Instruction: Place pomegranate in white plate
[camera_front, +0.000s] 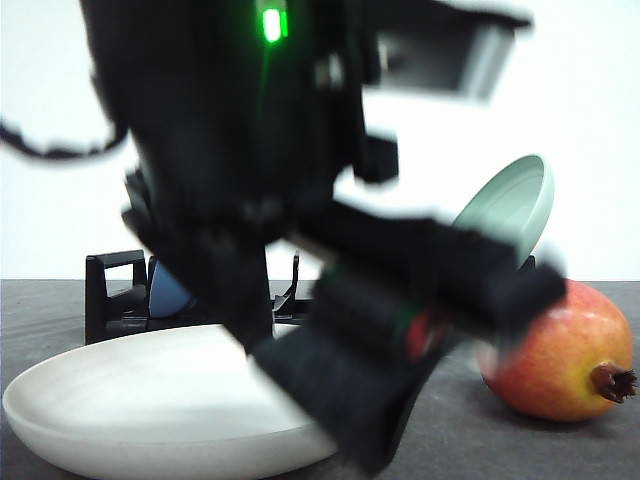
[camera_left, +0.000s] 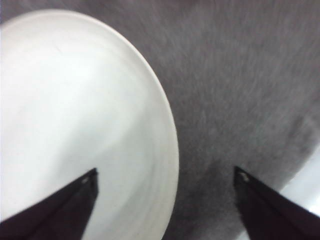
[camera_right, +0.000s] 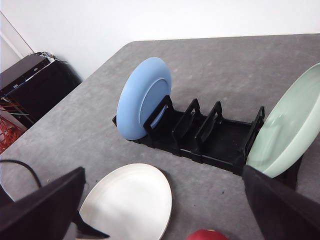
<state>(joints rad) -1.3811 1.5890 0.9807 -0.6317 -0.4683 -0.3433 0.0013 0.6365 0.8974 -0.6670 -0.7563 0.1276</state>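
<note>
Pomegranate (camera_front: 565, 350) sits lower right of the front view on the table, crown pointing right, beside the white plate (camera_front: 120, 400) at lower left. Left gripper (camera_left: 165, 200) jaws wide apart, empty, straddling the plate rim; right gripper (camera_right: 162, 210) also spread and empty, fruit just showing between its fingers, but left arm looks nearer.

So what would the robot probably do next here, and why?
Probably move the open left gripper off the white plate and toward the pomegranate. The fruit lies on the table beside the plate, ungrasped, and the left gripper, empty, hangs over the plate's edge.
</note>
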